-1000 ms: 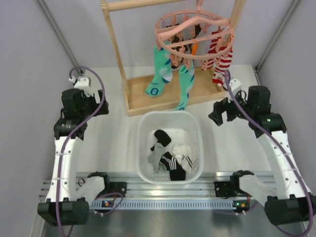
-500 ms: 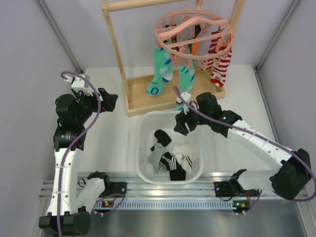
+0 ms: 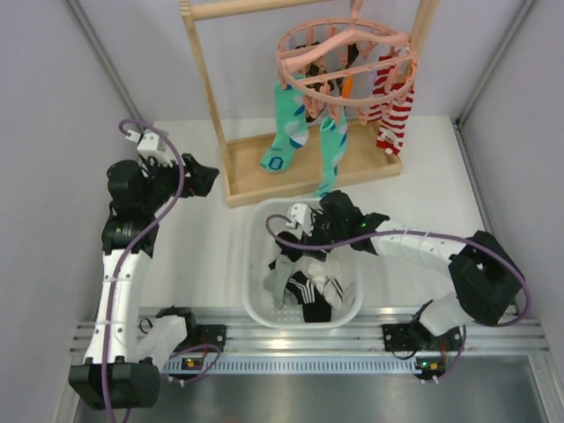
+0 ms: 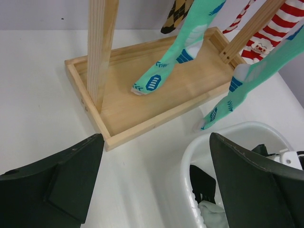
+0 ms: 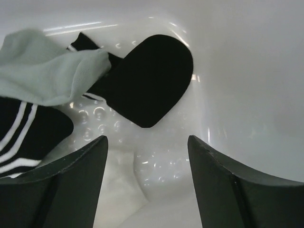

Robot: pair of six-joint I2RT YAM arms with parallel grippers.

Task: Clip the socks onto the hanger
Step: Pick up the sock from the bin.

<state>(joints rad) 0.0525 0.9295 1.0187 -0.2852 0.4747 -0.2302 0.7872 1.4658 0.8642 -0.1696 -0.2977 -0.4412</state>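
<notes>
Pick step: I hold right gripper [image 5: 146,142] part-open, empty, over black sock [image 5: 149,85], basket's [image 3: 256,291] 11 o'clock. Left gripper [image 4: 154,142] wide, empty. Next: descend, pinch.

Top view: hanger [image 3: 348,62] hook cut by upper edge; which pegs grip what, too small to tell. Left wrist view: basket [image 4: 190,159] cut off lower right, teal socks [image 4: 187,45] cut at top. Right wrist view: striped sock [image 5: 19,137] runs off left edge; black sock [image 5: 147,85] partly under pale sock [image 5: 47,80]

right hand [image 5: 146,142] | basket wall [image 5: 247,71] close beside | black sock [image 5: 147,85] ahead
</notes>
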